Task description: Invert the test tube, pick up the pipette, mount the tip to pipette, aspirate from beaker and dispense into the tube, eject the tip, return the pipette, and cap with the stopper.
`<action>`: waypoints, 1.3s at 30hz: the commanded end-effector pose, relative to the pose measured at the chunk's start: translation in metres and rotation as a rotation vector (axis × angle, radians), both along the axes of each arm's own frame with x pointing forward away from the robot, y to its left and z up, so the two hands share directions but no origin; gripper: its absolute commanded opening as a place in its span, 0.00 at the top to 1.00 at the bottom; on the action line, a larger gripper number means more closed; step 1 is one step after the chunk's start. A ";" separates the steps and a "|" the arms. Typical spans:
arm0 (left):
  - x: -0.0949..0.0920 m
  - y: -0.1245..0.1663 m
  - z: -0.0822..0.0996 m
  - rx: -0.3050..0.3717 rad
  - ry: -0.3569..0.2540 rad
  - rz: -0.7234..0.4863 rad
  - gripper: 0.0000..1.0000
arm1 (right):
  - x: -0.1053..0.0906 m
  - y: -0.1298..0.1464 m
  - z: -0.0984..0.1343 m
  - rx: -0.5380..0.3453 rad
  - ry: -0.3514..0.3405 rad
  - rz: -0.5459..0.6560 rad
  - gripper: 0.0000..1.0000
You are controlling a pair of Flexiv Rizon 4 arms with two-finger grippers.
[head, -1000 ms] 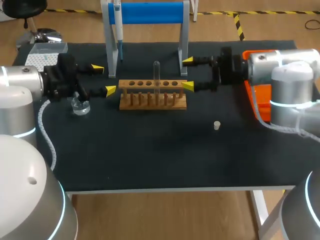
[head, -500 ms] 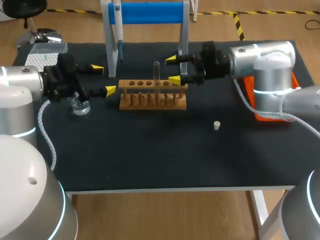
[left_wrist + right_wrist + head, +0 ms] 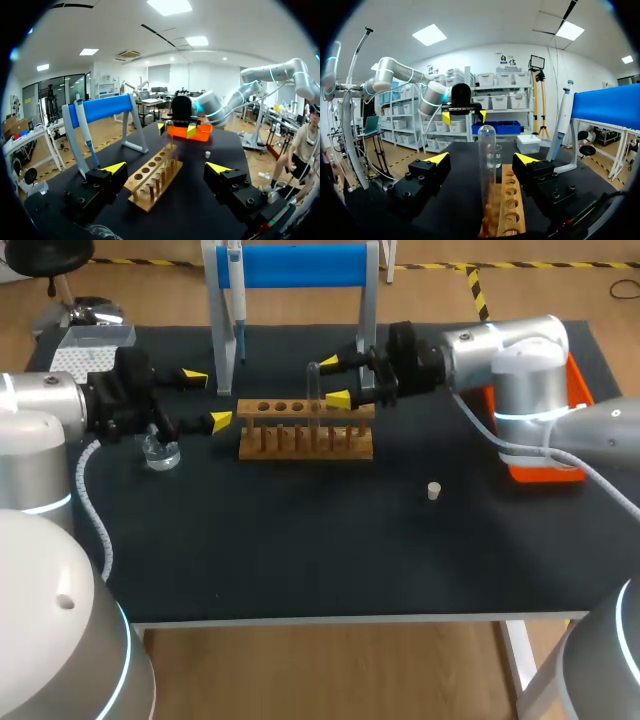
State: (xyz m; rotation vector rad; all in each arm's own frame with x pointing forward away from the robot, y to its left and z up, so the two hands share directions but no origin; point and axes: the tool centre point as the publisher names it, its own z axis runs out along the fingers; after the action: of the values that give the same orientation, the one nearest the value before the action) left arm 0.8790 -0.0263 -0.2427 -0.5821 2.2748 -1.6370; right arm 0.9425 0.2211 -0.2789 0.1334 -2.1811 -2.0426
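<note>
**Right tool** (image 3: 333,380): you are seeing it closing, still mostly open. Its 2 yellow tips are flanking the test tube (image 3: 313,385) with a gap on each side, and it is gripping nothing.

**Test tube:** it is standing in the wooden rack (image 3: 305,430), rounded closed end uppermost. Step 1, the inversion, is therefore looking not yet done.

**Left tool** (image 3: 207,398): it is hanging open and empty at the rack's other end, near the beaker (image 3: 160,452).

**Pipette** (image 3: 237,300): it is hanging on the blue stand (image 3: 300,265), apparently untouched.

**Stopper** (image 3: 434,491): it is lying loose on the worktop (image 3: 300,540), well apart from the rack.

**Progress:** you are facing every step: invert, pick up, mount, transfer, eject, return, cap.
</note>
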 end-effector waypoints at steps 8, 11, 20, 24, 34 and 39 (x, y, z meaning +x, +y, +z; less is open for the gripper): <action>-0.001 0.000 0.000 -0.001 -0.002 0.001 0.00 | 0.005 0.012 -0.003 0.014 -0.006 0.012 0.21; -0.001 0.000 0.000 -0.001 -0.002 0.001 0.00 | 0.003 0.017 -0.002 0.019 -0.018 0.014 0.23; -0.001 0.000 0.000 -0.001 -0.002 0.001 0.00 | -0.003 0.024 -0.001 0.012 -0.048 0.017 0.36; -0.001 0.000 0.000 -0.001 -0.002 0.001 0.00 | -0.004 0.025 -0.002 0.012 -0.052 0.015 0.48; -0.001 0.000 0.000 -0.001 -0.002 0.001 0.00 | -0.006 0.026 -0.002 0.018 -0.047 0.004 0.55; -0.001 0.000 0.000 -0.001 -0.002 0.001 0.00 | -0.007 0.027 -0.002 0.025 -0.044 -0.004 0.56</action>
State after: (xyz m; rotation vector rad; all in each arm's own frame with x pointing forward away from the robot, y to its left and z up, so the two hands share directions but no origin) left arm 0.8790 -0.0262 -0.2427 -0.5819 2.2749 -1.6375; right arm 0.9378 0.2477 -0.2797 0.1839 -2.1828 -2.0819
